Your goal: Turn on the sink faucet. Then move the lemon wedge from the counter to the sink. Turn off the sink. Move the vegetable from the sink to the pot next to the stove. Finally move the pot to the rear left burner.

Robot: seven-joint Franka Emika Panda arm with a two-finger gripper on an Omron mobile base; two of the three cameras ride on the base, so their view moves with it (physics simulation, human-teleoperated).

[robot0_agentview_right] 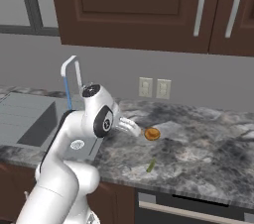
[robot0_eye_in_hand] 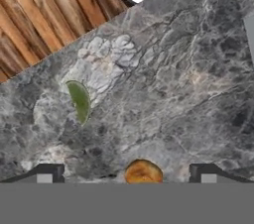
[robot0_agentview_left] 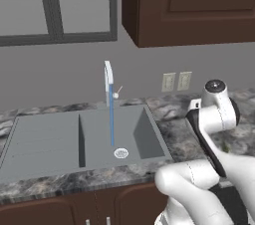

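Orange lump (robot0_eye_in_hand: 143,172) half cut off

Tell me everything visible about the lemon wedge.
The lemon wedge is a small, flat-lying sliver, yellow-green and dull, curved on one side and tapering to points at both ends. It lies on the marbled counter, touching nothing else, apart from the round orange thing that sits between the fingertips of the open gripper. In the right base view it shows as a thin green streak near the counter's front edge, in front of the orange thing.
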